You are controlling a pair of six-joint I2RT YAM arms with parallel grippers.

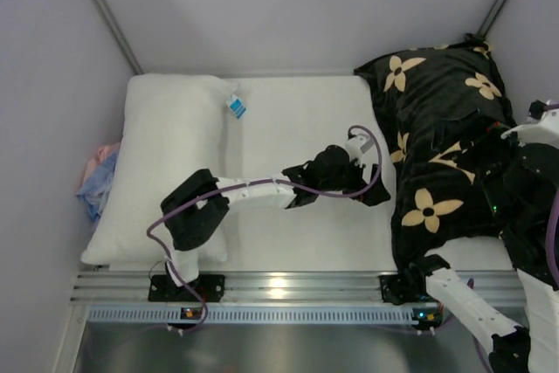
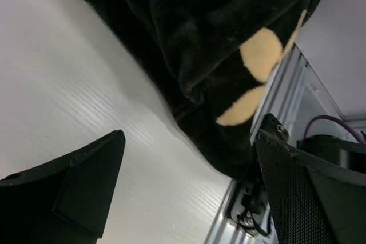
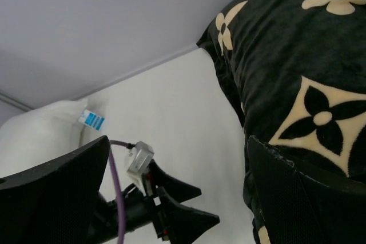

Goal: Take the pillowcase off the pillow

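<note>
The black pillowcase (image 1: pixel 437 146) with tan flower shapes lies bunched and plump at the right of the white surface; whether anything is inside it is hidden. It also shows in the left wrist view (image 2: pixel 217 44) and the right wrist view (image 3: pixel 297 67). The white pillow (image 1: pixel 170 163) with its blue-white tag (image 1: pixel 236 107) lies bare at the left, and its corner shows in the right wrist view (image 3: pixel 40 135). My left gripper (image 1: pixel 374 189) is open and empty, just off the pillowcase's left edge. My right gripper (image 1: pixel 493 168) is open over the pillowcase, holding nothing.
A pink-blue cloth bundle (image 1: pixel 96 176) sits against the left wall beside the pillow. A metal rail (image 1: pixel 288 286) runs along the near edge. Grey walls close in the back and both sides. My left gripper (image 3: pixel 210 204) shows in the right wrist view.
</note>
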